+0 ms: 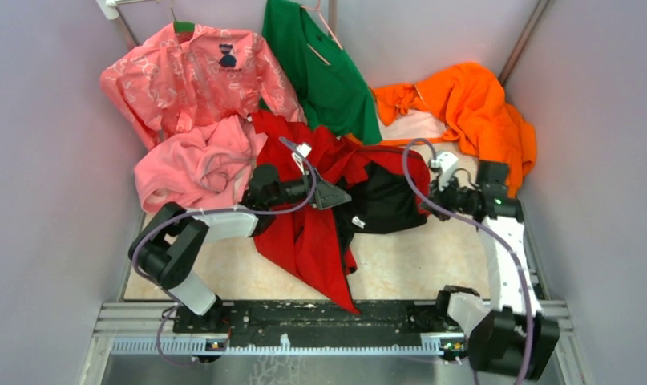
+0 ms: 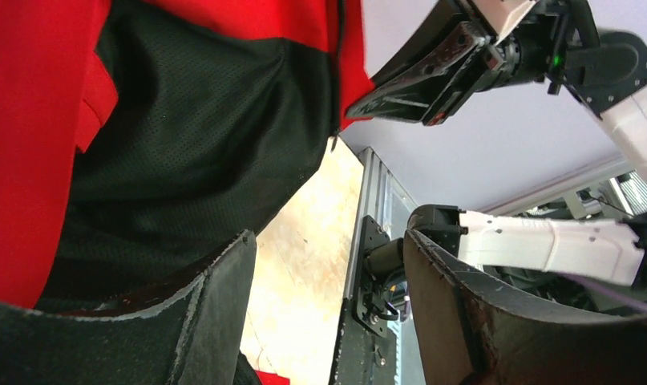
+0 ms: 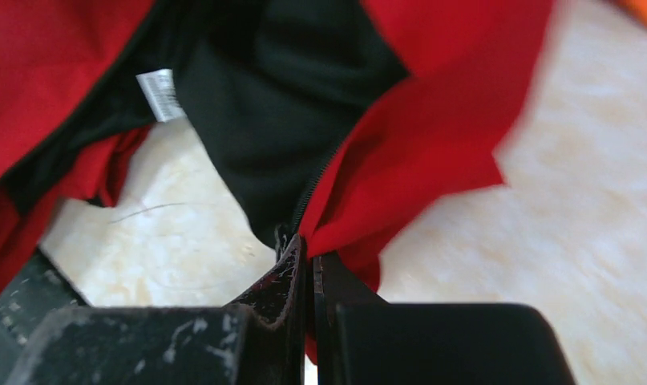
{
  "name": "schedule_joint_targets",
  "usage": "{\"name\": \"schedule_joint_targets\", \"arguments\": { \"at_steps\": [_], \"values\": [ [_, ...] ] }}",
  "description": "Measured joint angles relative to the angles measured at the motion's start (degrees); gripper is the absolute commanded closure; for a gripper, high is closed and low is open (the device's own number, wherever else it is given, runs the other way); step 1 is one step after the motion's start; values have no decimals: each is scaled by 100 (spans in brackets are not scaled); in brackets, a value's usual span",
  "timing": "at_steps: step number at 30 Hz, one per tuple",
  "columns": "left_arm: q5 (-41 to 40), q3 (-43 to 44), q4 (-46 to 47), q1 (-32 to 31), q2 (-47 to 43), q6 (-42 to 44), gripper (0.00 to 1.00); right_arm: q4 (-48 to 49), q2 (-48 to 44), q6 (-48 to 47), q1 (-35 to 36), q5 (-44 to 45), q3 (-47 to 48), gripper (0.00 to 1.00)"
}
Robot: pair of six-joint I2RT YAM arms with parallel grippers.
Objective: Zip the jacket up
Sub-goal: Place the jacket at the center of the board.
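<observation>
Right up against the lens is the right gripper (image 3: 308, 250). Its two dark fingers are pressed tight together, pinching the red edge of the jacket (image 3: 416, 144) exactly where the dark zipper (image 3: 316, 180) runs down to meet them. The cloth drapes from that pinch, lifted off the table (image 3: 560, 200).

Over to the left gripper (image 2: 328, 241): fingers spread wide with nothing between them, only table and frame rail showing through the gap. The black mesh lining (image 2: 192, 136) hangs just beside one finger.

And the jacket itself? From above it sprawls across the middle of the table between the two arms. Its lining is turned outward and one red panel trails toward the near edge. The pink garment (image 1: 196, 164) lies just beside it on the left, and the orange garment (image 1: 472, 104) sits at the back right.

This one looks thin, light and floppy, so it will likely fold and slide rather than keep a shape. The zipper tape looks like the firmest line on it. I'd say that is the place to grip, one side anchored low and the other hand on the slider. I can't pick the slider out anywhere.

Only the right wrist view shows the zipper at the pinch. Only the left wrist view shows the mesh weave, plus the other gripper side-on, clamped on a red corner. Only the overhead gives the whole layout.
</observation>
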Motion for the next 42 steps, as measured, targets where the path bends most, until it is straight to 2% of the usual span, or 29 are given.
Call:
{"name": "schedule_joint_targets", "arguments": {
  "at_steps": [3, 9, 15, 20, 24, 29, 35, 42],
  "values": [
    [37, 199, 68, -70, 343, -70, 29, -4, 820, -33, 763, -85, 74, 100],
    [52, 216, 205, -122, 584, -70, 31, 199, 1574, 295, 1368, 92, 52, 100],
    [120, 407, 358, -243, 997, -83, 36, 396, 2494, 525, 1563, 621, 109, 100],
    [101, 1034, 33, -603, 1366, 52, 37, 358, 2295, 520, 1252, 693, 96, 99],
    [11, 1416, -201, -907, 1515, 313, 38, 365, 1882, 459, 756, 782, 26, 93],
    [-76, 1499, -354, -1025, 1620, 595, 37, 280, 2028, 369, 704, 920, 24, 81],
    [-173, 1211, -214, -994, 1534, 844, 36, 229, 2240, 328, 697, 1130, -11, 66],
    [-184, 935, 76, -994, 1480, 894, 36, 229, 2238, 334, 555, 1300, -15, 55]
  ]
}}
